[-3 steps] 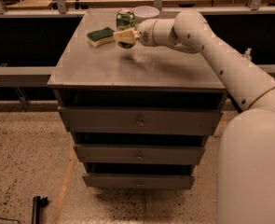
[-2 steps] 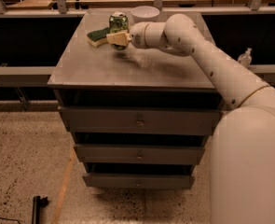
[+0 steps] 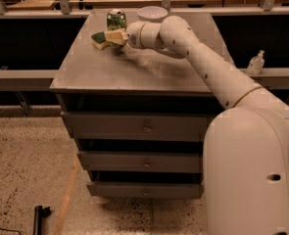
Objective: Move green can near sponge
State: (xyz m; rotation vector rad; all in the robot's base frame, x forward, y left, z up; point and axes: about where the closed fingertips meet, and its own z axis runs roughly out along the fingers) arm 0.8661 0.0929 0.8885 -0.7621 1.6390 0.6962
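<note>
Since a second earlier, the green can (image 3: pixel 116 19) had travelled left with my pincer (image 3: pixel 115 36), away from the white bowl (image 3: pixel 152 13). It sat upright at the table's (image 3: pixel 134 72) far left, just right of the sponge (image 3: pixel 100 38). My pincer was low in front of it, but I couldn't tell whether it was gripping or not. My plan: set it down gently and back out without bumping the sponge. I couldn't see anything in the bowl.

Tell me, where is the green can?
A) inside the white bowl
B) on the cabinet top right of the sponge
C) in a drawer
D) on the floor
B: the green can stands upright on the cabinet top just right of the sponge, with the gripper right in front of it.
</note>
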